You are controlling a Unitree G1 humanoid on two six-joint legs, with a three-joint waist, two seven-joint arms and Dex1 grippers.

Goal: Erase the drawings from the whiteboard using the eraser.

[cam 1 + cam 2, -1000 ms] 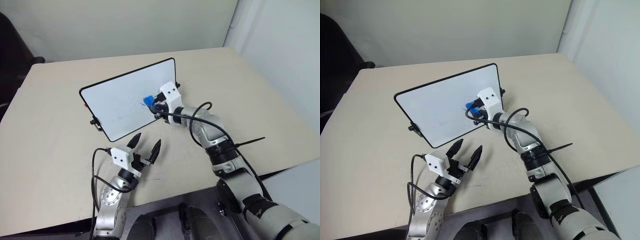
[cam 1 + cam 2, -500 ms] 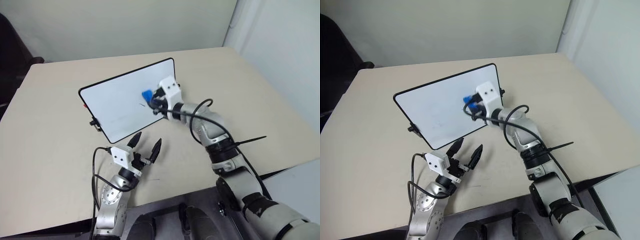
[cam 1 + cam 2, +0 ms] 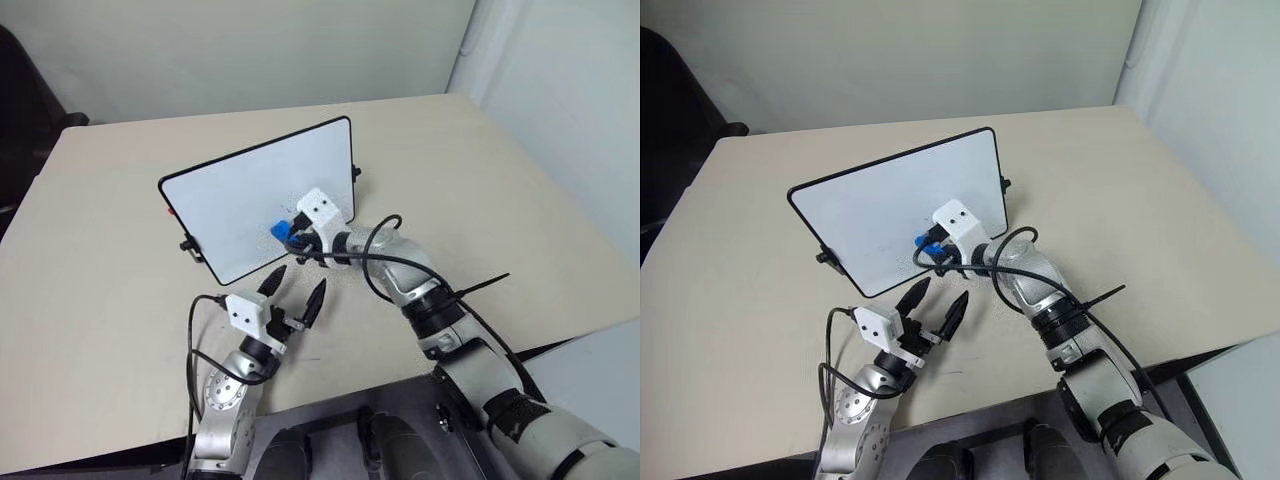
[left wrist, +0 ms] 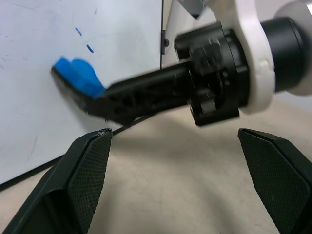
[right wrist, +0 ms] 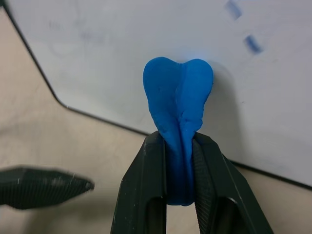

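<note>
Whiteboard (image 3: 250, 200) propped up at a tilt, skewed, mid-surface; thin black frame, rounded corners, small black clips on its side edges. Wide bare margin of beige surface (image 3: 100, 300) all around the board: toward the far wall, off either short end, and along the near edge toward the robot.

Eraser (image 5: 178, 97), bright blue, pinched and squeezed between the pressed jaws of the right gripper (image 3: 292, 234), set against the board's white face close inside its near long edge, about midway along it. Two short blue dashes of the drawings (image 4: 84, 40) left on the board just beside the eraser; rest of the white face faintly smudged.

Left gripper (image 3: 292, 292) off the board, just outside its near long edge, jaws spread wide, nothing between them; open gap between its fingertips and the frame.

Surface pale beige, matte, bare apart from the board. Beyond the board, a plain light wall; dark chair shape (image 3: 670, 110) past the board's left end, pale panel off its right end.
</note>
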